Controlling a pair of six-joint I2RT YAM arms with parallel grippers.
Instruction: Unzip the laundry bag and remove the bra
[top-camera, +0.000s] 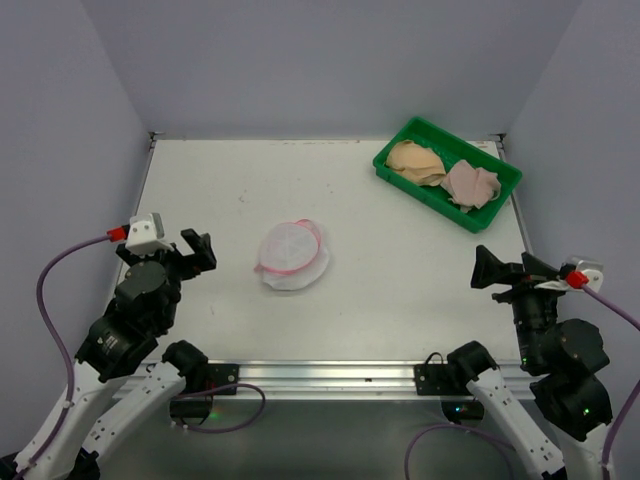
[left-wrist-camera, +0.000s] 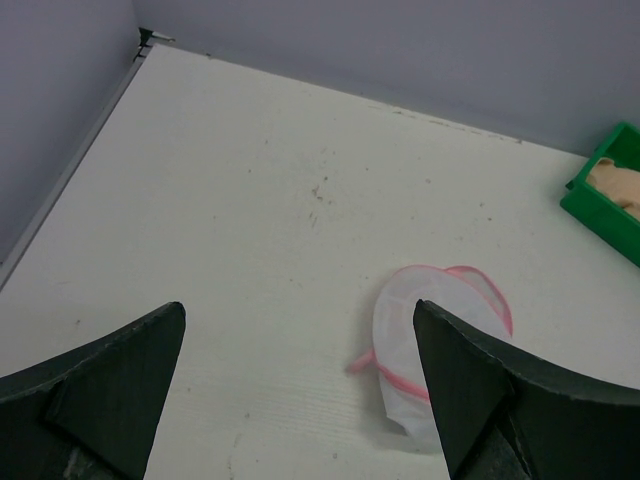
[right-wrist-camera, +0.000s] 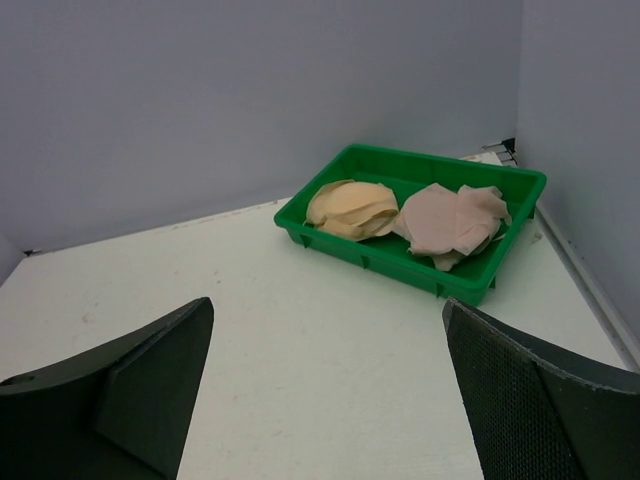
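The laundry bag (top-camera: 292, 254), a small white mesh pouch with pink trim, lies flat near the middle of the table. It also shows in the left wrist view (left-wrist-camera: 425, 340), partly behind my right-hand finger, its pink-edged flap standing a little open. I cannot tell whether a bra is inside. My left gripper (top-camera: 197, 250) is open and empty, to the left of the bag and apart from it. My right gripper (top-camera: 497, 270) is open and empty at the right side, far from the bag.
A green plastic tray (top-camera: 500, 190) stands at the back right, also in the right wrist view (right-wrist-camera: 400, 262). It holds a peach garment (top-camera: 418, 161) and a pale pink garment (top-camera: 471, 185). Grey walls close in the table on three sides.
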